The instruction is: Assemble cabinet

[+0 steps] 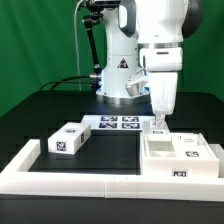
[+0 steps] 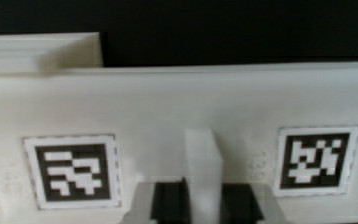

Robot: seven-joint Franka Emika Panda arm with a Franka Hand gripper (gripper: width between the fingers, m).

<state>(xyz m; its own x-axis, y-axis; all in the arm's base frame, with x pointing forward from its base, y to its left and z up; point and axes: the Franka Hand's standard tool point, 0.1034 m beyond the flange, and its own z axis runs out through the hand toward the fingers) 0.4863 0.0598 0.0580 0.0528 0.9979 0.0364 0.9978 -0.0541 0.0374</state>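
The cabinet point(image 1: 180, 155) is a white box with compartments and marker tags, standing at the exterior view's right. My gripper point(image 1: 158, 122) points straight down at its rear left edge. In the wrist view the cabinet point(image 2: 176, 100) fills the picture, with a marker tag on each side of a thin upright white wall. My gripper point(image 2: 206, 195) straddles that wall, and its dark fingers point(image 2: 171, 205) press against it on both sides. A small white drawer block point(image 1: 67, 140) with marker tags lies apart at the exterior view's left.
The marker board point(image 1: 115, 123) lies flat behind the parts, in front of the arm's base. A low white border frame point(image 1: 80, 182) runs along the front and left of the black table. A green curtain stands behind.
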